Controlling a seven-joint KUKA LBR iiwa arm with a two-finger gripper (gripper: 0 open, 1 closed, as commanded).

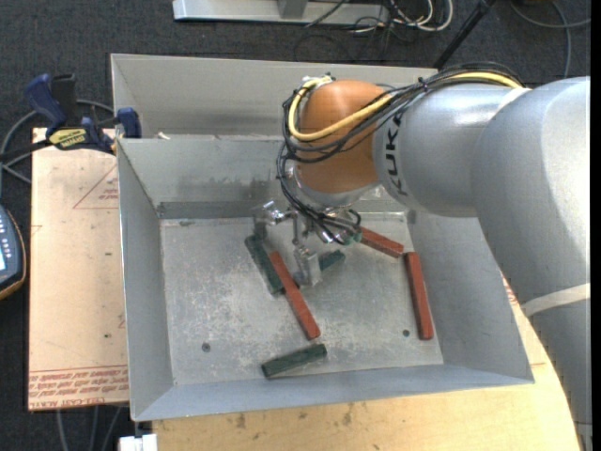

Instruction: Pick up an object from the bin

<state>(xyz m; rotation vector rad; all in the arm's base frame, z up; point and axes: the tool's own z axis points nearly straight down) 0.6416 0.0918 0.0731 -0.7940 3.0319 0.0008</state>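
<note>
My gripper (302,263) hangs low over the middle of the bin, its metal fingers reaching down beside a long red stick (295,297) that lies slanted on the floor. A dark green stick (264,262) lies right beside that red one, on its left. A small dark green piece (331,261) sits just right of the fingers. Nothing shows clearly between the fingers.
Another red stick (419,295) lies upright along the right side, and a shorter red one (380,242) is near the back right under the arm. A dark green stick (294,361) rests near the front wall. The arm's orange cover hides the back middle.
</note>
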